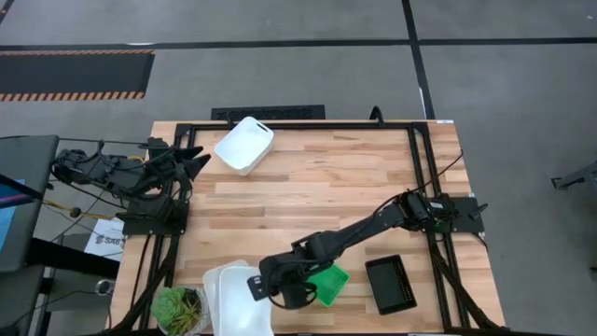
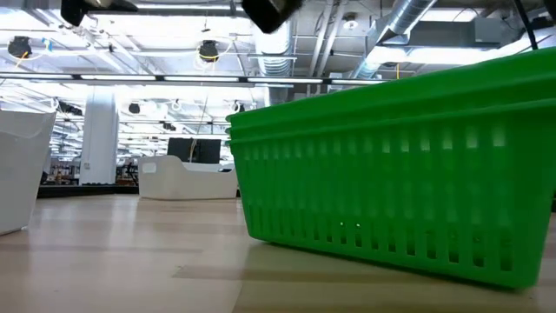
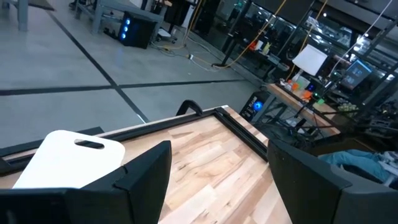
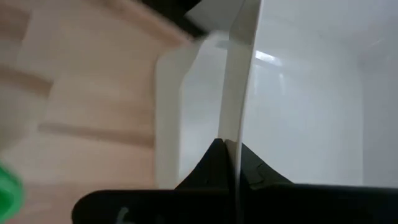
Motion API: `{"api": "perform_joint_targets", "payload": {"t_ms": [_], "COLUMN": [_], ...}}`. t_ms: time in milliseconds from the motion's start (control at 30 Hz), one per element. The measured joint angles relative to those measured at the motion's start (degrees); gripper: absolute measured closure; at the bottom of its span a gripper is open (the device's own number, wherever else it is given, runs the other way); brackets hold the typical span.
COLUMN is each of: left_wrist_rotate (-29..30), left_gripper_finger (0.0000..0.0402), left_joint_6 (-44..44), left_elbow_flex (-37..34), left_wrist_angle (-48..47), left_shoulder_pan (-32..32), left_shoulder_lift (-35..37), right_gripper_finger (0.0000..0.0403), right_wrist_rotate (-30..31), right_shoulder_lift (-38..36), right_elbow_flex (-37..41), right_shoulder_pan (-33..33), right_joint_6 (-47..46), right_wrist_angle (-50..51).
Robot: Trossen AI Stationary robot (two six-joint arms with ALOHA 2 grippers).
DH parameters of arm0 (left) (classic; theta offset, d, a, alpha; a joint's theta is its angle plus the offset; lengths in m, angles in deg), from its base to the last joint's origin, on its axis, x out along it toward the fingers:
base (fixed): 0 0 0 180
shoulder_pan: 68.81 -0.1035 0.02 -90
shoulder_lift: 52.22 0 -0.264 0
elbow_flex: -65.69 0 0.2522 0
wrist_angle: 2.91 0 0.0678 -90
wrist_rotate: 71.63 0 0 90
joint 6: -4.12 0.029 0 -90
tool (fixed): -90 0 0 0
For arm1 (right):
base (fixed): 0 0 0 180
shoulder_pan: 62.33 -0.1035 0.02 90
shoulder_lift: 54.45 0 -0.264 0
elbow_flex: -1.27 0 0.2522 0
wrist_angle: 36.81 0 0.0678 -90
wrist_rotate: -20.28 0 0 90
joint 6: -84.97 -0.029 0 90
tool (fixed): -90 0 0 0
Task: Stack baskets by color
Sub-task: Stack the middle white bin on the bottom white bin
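At the table's near left my right gripper [image 1: 264, 285] [image 4: 230, 146] is shut on a white basket [image 1: 229, 280], which sits with a second white basket [image 1: 247, 313] [image 4: 177, 106]. A third white basket [image 1: 244, 145] [image 3: 68, 158] rests on its bottom at the far left. Just right of my right gripper stand green mesh baskets [image 1: 328, 282] [image 2: 391, 183], nested one in another. A black mesh basket [image 1: 390, 283] lies farther right. My left gripper [image 1: 196, 163] [image 3: 217, 155] waits open above the table's far left, touching nothing. My right gripper pinches the white basket's thin wall at its rim [image 4: 239, 118], one finger inside the basket and one outside. The wall runs edge-on between the fingertips. The arm hides the contact from above, and whether the basket is lifted I cannot tell.
A round potted green plant [image 1: 177, 310] stands at the near left corner, beside the white baskets. A black metal frame [image 1: 410, 159] runs along the table's far and right sides. Bare wood [image 1: 317, 187] spreads across the middle of the table.
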Motion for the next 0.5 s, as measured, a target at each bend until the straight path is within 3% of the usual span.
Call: {"api": "perform_joint_targets", "payload": {"t_ms": [367,500], "left_wrist_rotate": [0.0,0.0], "left_gripper_finger": [0.0148,0.0148], "left_joint_6": [-4.1,-5.1], "left_elbow_flex": [0.0,0.0], "left_wrist_angle": [0.0,0.0], "left_shoulder_pan": [0.0,0.0], "left_shoulder_lift": [0.0,0.0], "right_gripper_finger": [0.0395,0.0393], "right_wrist_rotate": [-8.4,-8.7], "right_shoulder_lift": [-0.1,-0.1], "right_elbow_flex": [0.0,0.0], "right_shoulder_pan": [0.9,1.2], "right_joint_6": [2.4,5.5], "right_wrist_angle": [-4.3,-4.2]}}
